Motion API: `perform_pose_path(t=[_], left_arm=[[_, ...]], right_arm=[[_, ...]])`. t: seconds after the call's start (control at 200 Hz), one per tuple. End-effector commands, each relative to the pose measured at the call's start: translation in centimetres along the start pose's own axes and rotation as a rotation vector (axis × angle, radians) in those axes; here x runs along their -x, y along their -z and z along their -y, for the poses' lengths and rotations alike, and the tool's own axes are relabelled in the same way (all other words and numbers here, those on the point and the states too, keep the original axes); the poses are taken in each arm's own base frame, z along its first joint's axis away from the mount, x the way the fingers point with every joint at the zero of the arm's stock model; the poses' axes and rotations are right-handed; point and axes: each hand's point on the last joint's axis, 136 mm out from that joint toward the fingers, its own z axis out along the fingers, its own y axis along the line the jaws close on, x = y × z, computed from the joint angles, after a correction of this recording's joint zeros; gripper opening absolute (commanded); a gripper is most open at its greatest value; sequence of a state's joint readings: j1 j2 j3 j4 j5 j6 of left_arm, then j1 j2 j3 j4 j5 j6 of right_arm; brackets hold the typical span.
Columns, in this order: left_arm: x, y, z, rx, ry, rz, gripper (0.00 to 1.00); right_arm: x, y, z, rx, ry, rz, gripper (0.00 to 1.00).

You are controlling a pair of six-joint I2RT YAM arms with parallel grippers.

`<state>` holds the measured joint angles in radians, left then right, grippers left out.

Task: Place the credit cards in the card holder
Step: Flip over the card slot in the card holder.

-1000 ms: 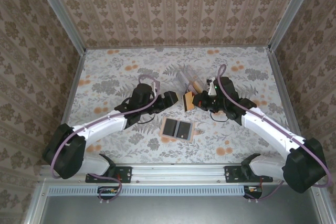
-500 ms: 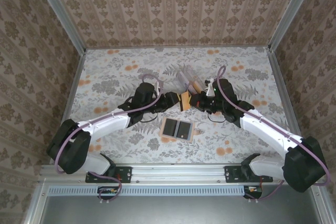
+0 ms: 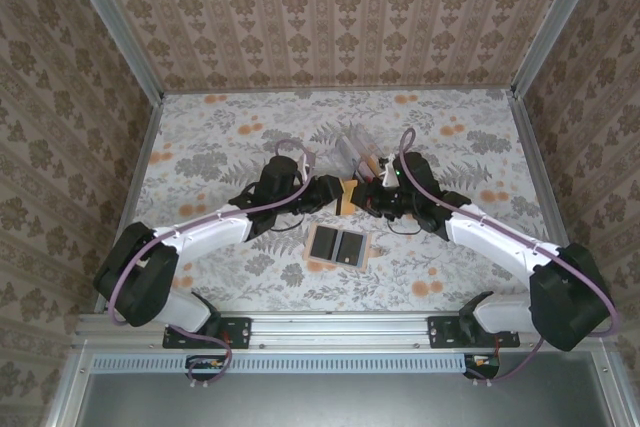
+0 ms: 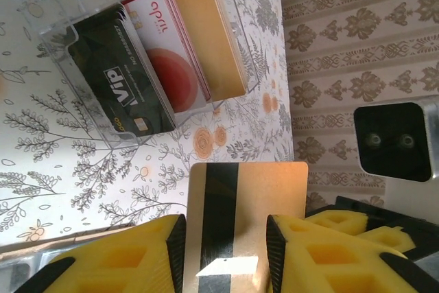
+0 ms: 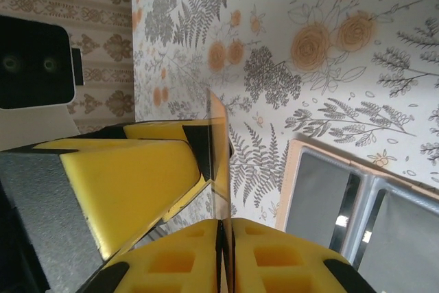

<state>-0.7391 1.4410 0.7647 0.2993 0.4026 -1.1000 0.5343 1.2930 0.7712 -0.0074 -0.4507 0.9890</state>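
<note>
While the right gripper (image 5: pixel 223 228) pinches the orange-yellow card (image 4: pixel 243 200) between nearly closed fingers, the left gripper (image 4: pixel 225 238) brackets its two sides. Whether that pair grips is unclear.

Left-wrist view: a black card (image 4: pixel 120 77) in the end slot of the clear card holder (image 4: pixel 55 38) has "VIP" in big white caps. Small white print runs along one edge, too tiny to read. In the next slot, a red-and-white card (image 4: pixel 168 53) has a thin red script word, approx. "april", letters not certain.
</note>
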Motion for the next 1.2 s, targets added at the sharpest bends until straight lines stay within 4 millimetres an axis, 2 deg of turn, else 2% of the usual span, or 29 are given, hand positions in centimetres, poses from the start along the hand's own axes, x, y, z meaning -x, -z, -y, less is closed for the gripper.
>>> perform_pose_path(t=[0.0,0.16,0.265,0.5,0.65,0.845,1.01,1.195], left_arm=[[0.3,0.0,2.2,-0.064,-0.032,-0.003,0.38],[0.1,0.1,1.7,-0.046,-0.030,-0.004,0.37],[0.0,0.5,0.7,0.000,-0.031,0.003,0.40],[-1.0,2.2,-3.6,0.204,-0.059,0.002,0.53],[-2.0,3.2,-6.3,0.318,-0.077,-0.024,0.54],[-3.3,4.0,-9.5,0.424,-0.074,-0.058,0.62],[-4.0,4.1,-11.1,0.477,-0.078,-0.087,0.63],[-4.5,3.4,-11.8,0.492,-0.079,-0.116,0.64]], right_arm=[[0.0,-0.2,-1.5,0.043,0.014,-0.019,0.14],[0.2,-0.1,-1.1,0.019,0.012,-0.012,0.07],[0.1,0.4,0.4,-0.068,0.021,0.001,0.06],[-1.1,1.5,4.2,-0.221,0.014,0.001,0.06],[-2.4,2.0,6.5,-0.294,-0.012,-0.010,0.06],[-4.5,2.5,9.6,-0.384,-0.036,-0.037,0.06],[-5.8,2.0,10.9,-0.386,-0.057,-0.048,0.06],[-6.3,1.0,11.2,-0.315,-0.083,-0.034,0.06]])
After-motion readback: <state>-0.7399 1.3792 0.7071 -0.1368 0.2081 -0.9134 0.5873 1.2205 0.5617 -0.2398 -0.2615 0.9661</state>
